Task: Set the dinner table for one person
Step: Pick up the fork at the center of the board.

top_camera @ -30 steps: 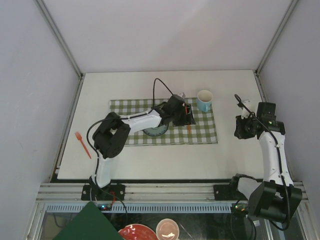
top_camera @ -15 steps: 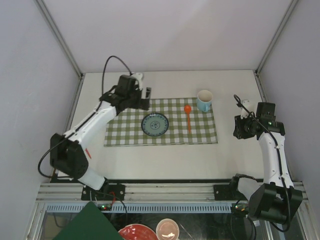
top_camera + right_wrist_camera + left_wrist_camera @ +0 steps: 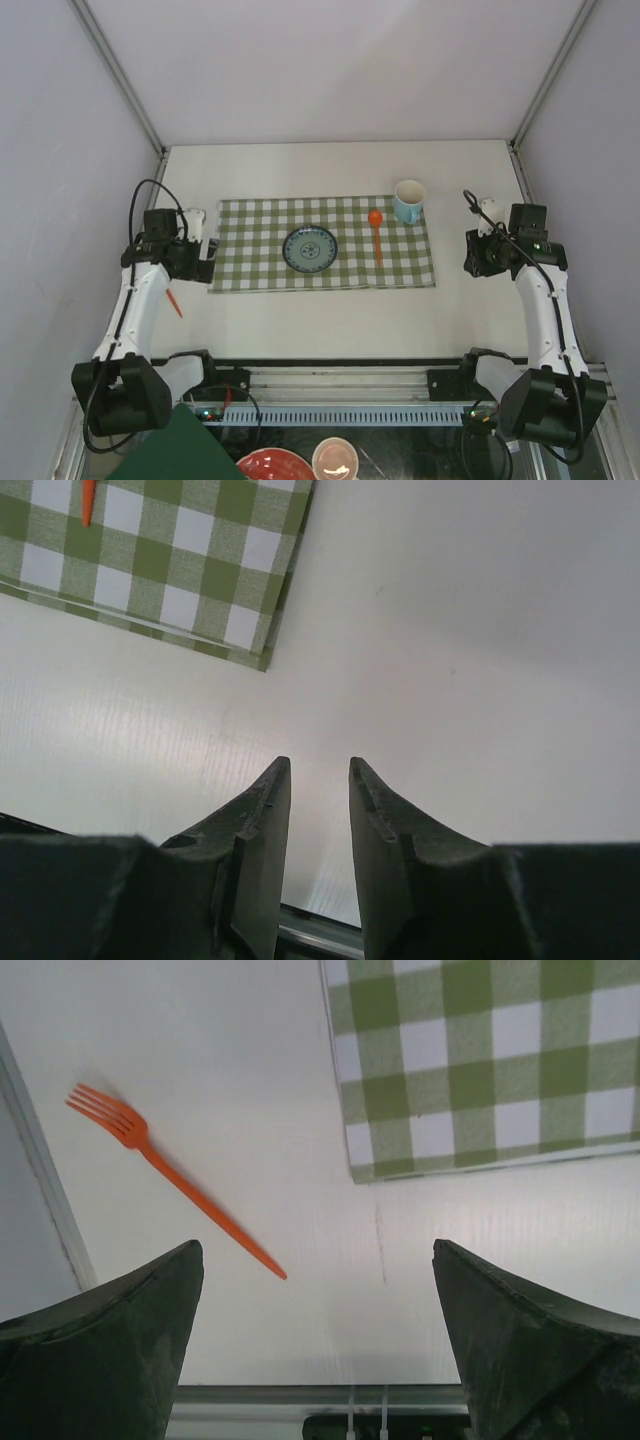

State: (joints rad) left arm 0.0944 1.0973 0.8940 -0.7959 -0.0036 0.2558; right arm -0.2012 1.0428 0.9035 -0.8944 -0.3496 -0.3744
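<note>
from the top view i see the bench (image 3: 300, 320) carrying the checked cloth (image 3: 400, 265) with plate (image 3: 310, 248), spoon (image 3: 376, 232) and cup (image 3: 408, 201) on it. left gripper (image 3: 318, 1290) jaws wide, empty; only its wrist view shows the whole orange fork (image 3: 170, 1177) on bare bench beside the cloth corner. right gripper (image 3: 318, 810) jaws narrow, a slim gap, holding nothing, over bare bench near the cloth's other corner

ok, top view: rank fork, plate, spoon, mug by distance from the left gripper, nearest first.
From the left gripper:
1. fork, just below it, off the cloth's left edge
2. plate, cloth centre
3. spoon, right of the plate
4. mug, cloth's far right corner
</note>
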